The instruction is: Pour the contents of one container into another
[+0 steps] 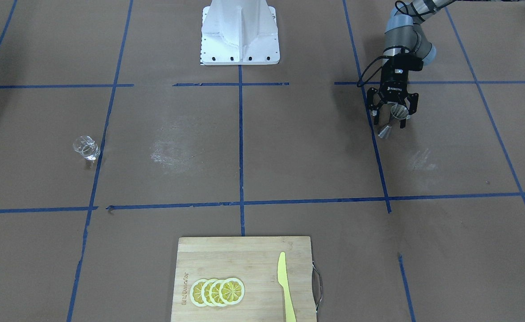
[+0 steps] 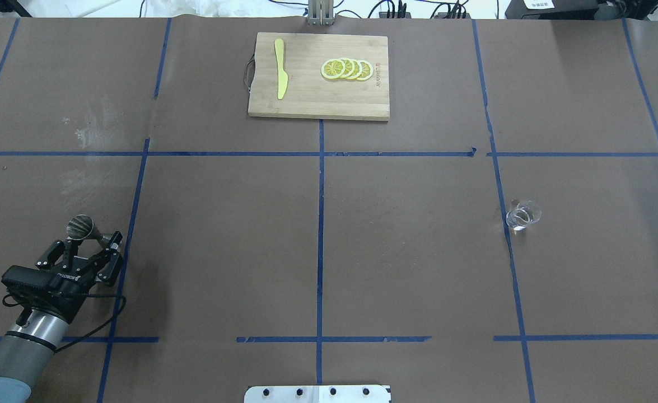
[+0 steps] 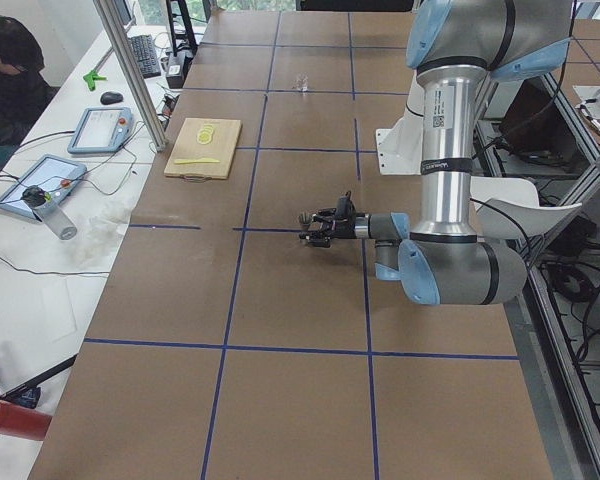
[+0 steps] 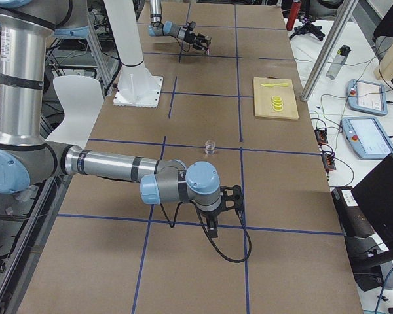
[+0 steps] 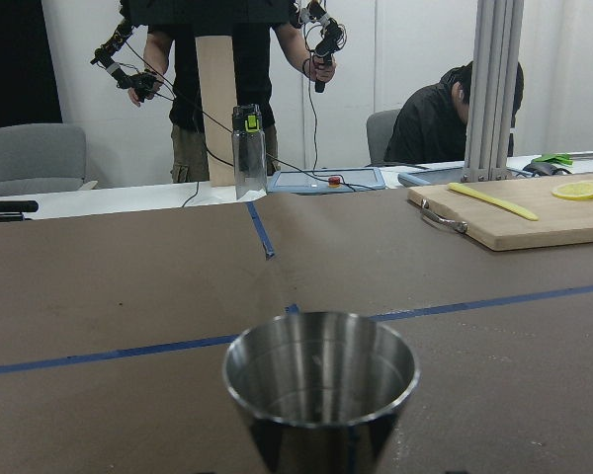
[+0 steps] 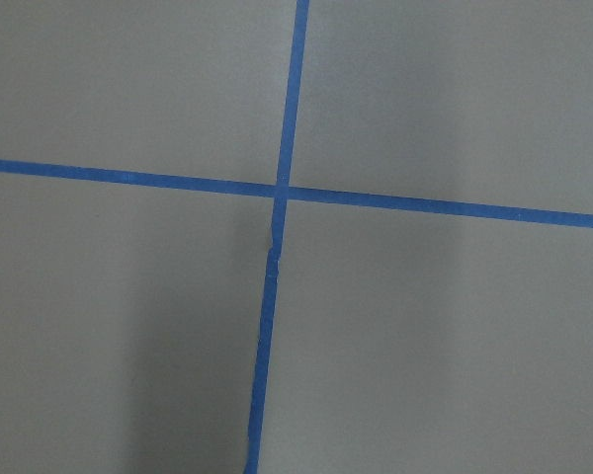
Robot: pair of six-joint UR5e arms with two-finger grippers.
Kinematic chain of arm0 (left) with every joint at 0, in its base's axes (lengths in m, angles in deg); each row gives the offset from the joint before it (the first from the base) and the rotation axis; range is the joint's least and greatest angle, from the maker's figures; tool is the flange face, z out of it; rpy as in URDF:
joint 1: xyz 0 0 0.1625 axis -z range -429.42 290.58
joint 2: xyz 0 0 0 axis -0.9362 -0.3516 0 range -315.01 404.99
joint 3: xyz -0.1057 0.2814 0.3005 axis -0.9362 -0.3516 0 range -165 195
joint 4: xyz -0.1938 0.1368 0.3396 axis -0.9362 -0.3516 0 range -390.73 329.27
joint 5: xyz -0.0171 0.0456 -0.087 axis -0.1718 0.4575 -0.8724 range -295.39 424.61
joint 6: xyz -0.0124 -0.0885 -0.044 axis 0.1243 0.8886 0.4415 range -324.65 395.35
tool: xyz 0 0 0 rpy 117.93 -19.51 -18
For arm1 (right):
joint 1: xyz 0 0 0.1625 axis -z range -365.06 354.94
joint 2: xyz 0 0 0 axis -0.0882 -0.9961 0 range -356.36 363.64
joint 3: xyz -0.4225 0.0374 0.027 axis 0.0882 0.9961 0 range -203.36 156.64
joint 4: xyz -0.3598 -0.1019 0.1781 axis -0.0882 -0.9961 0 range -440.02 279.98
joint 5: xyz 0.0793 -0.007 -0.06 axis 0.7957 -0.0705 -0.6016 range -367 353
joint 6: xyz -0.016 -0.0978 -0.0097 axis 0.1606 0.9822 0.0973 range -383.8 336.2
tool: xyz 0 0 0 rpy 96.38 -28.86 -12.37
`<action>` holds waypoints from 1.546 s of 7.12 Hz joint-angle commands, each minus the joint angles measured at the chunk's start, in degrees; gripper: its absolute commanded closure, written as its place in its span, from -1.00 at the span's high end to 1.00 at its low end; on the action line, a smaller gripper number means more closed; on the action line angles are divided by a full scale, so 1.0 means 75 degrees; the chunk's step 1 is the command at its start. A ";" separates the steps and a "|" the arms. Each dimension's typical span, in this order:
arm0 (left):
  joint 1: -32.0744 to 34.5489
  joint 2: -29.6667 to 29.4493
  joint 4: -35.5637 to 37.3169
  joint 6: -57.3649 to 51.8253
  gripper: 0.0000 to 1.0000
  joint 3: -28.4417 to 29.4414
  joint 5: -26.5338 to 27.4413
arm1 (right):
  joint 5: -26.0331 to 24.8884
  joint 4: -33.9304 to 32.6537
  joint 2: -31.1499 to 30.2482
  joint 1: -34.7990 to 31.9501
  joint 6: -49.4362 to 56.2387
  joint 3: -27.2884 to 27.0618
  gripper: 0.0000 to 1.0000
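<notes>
A steel jigger (image 2: 80, 226) stands upright at the table's near left, its empty cup (image 5: 320, 380) filling the lower middle of the left wrist view. My left gripper (image 2: 94, 239) is open, with a finger on each side of the jigger (image 1: 397, 113) and a gap showing. A small clear glass (image 2: 522, 215) stands far off on the right side of the table (image 1: 86, 148). My right gripper (image 4: 226, 203) shows only in the exterior right view, low over the table in front of the glass (image 4: 211, 146); it is open. The right wrist view holds only brown paper and blue tape.
A wooden cutting board (image 2: 306, 103) lies at the far middle edge with a yellow knife (image 2: 280, 75) and several lemon slices (image 2: 346, 69). The white robot base (image 1: 240, 33) sits at the near middle. People stand and sit beyond the far edge (image 5: 227, 59).
</notes>
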 commanded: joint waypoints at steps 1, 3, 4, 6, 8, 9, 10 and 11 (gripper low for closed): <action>0.0005 -0.0001 0.0000 0.0080 0.40 0.0013 0.0000 | 0.0000 0.0002 -0.0029 0.0000 0.0004 -0.0016 1.00; 0.0017 -0.0001 0.0000 0.0116 0.39 0.0013 0.0000 | 0.0000 0.0002 -0.0029 0.0000 0.0004 -0.0016 1.00; 0.0017 -0.0001 0.0000 0.0197 0.39 0.0013 -0.0012 | 0.0000 0.0002 -0.0029 0.0000 0.0004 -0.0016 1.00; 0.0017 0.0010 0.0000 0.0304 0.12 0.0024 0.0000 | -0.0012 0.0002 -0.0029 0.0000 0.0004 -0.0016 1.00; 0.0017 0.0022 -0.0012 0.0327 -1.00 0.0095 0.0000 | -0.0012 0.0002 -0.0029 0.0000 0.0004 -0.0016 1.00; 0.0017 0.0034 -0.0012 0.0316 -1.00 0.0095 0.0000 | -0.0012 0.0013 -0.0029 0.0000 0.0004 -0.0027 1.00; 0.0017 0.0046 -0.0046 0.0304 -1.00 0.0072 0.0000 | -0.0012 0.0002 -0.0041 0.0000 0.0004 -0.0027 1.00; 0.0017 0.0046 -0.0070 0.0257 -1.00 0.0025 0.0011 | -0.0012 0.0013 -0.0029 0.0000 -0.0008 -0.0027 1.00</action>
